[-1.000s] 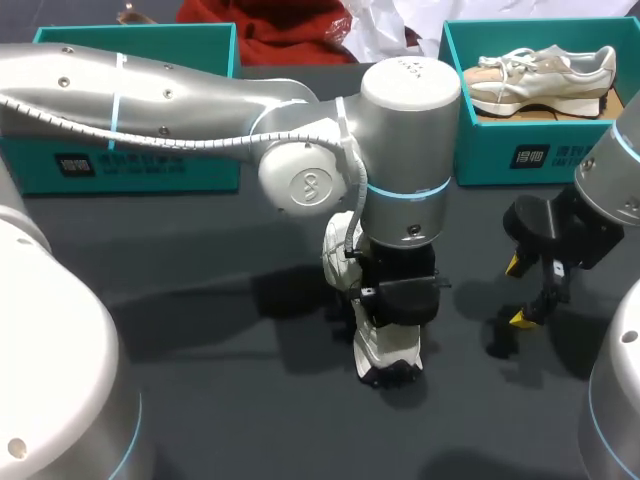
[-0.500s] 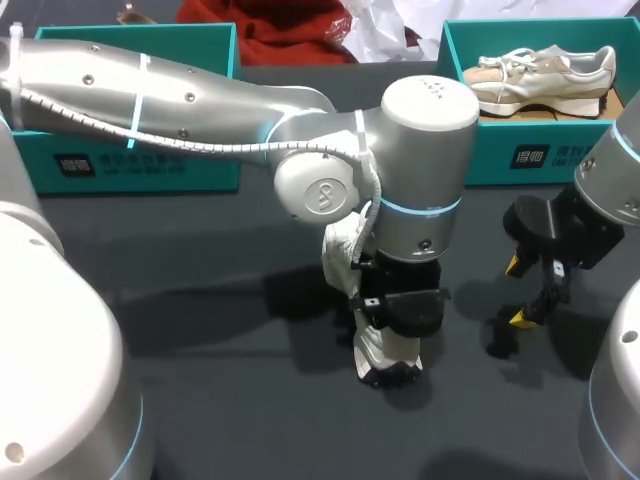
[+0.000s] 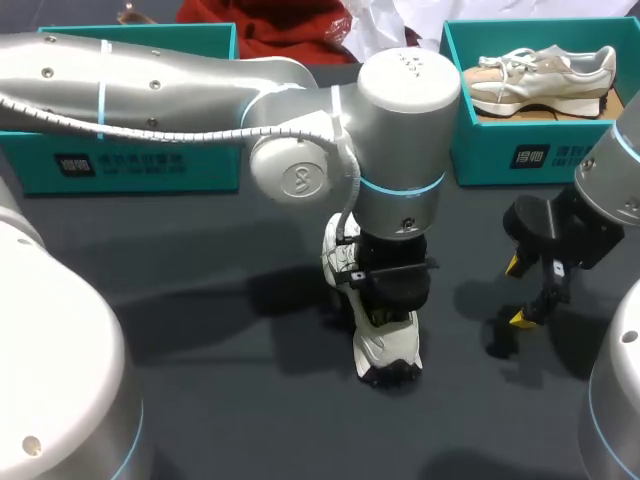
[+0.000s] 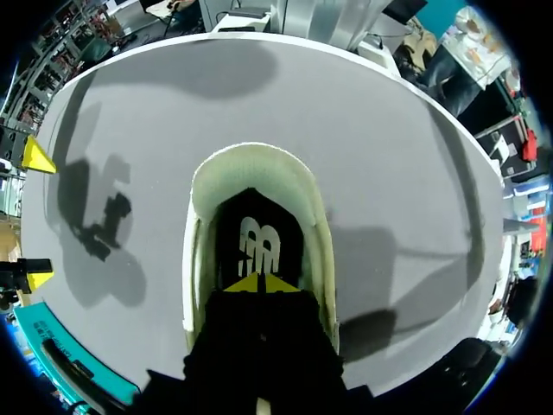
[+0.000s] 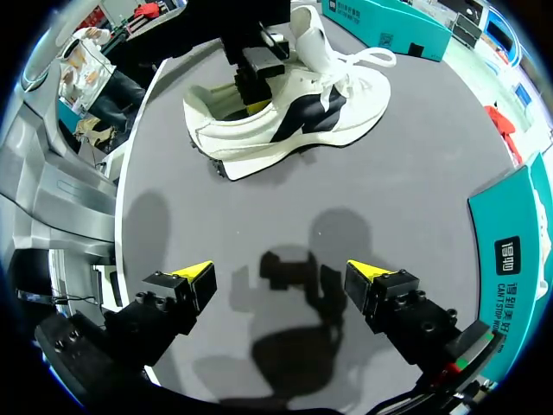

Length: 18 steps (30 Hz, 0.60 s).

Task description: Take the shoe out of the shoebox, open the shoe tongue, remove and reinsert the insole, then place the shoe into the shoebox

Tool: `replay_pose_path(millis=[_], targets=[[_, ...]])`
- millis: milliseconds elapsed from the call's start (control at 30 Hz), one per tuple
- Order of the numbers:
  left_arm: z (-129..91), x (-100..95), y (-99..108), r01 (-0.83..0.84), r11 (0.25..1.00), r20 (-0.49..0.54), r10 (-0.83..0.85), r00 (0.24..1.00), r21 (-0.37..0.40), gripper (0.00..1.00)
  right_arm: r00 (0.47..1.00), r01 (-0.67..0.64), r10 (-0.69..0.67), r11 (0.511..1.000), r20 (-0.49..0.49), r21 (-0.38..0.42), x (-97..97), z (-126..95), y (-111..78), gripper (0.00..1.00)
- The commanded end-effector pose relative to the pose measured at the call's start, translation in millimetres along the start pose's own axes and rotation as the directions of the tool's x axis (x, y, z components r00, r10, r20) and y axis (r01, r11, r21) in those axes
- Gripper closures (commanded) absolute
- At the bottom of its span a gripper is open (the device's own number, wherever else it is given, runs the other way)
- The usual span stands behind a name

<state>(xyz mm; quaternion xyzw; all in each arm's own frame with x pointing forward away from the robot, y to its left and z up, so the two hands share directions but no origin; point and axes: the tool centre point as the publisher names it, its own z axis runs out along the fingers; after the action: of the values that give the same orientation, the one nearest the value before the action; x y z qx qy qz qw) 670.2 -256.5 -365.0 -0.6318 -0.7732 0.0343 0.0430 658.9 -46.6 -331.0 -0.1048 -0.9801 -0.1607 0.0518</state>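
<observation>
I am working inside the shoe (image 3: 388,345), which is standing on its sole mid-worktop, well apart from the boxes along the far edge. My left fingers (image 4: 249,284) are pressing tip to tip just over the insole (image 4: 259,238) at the heel; I cannot tell whether they are pinching any of it. My right fingers (image 5: 370,273) are hanging wide apart and empty near the right edge. As I judge it, doing this well is calling for the insole's heel edge between the tips, then a slow, straight lift.
</observation>
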Motion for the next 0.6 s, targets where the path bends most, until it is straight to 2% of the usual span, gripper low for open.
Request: replay_pose_path(millis=[33,200,500,600], targets=[[-4.2,-1.3,3.0,-0.009,1.000,-0.012,0.009,1.000,-0.021,1.00,1.000,-0.001,0.001,1.000,0.004,0.001,1.6,0.6,-0.3,0.00],[-1.6,-7.1,2.0,-0.019,0.995,-0.037,0.015,0.999,-0.100,1.00,1.000,-0.001,0.001,1.000,0.004,0.001,1.6,0.6,-0.3,0.00],[-2.0,-7.4,10.0,0.004,0.989,-0.040,-0.010,0.999,-0.147,1.00,1.000,-0.001,0.001,1.000,0.004,0.001,1.6,0.6,-0.3,0.00],[-4.4,-4.5,9.7,0.034,0.981,-0.037,-0.042,0.998,-0.190,1.00,1.000,-0.001,0.001,1.000,0.004,0.001,1.6,0.6,-0.3,0.00]])
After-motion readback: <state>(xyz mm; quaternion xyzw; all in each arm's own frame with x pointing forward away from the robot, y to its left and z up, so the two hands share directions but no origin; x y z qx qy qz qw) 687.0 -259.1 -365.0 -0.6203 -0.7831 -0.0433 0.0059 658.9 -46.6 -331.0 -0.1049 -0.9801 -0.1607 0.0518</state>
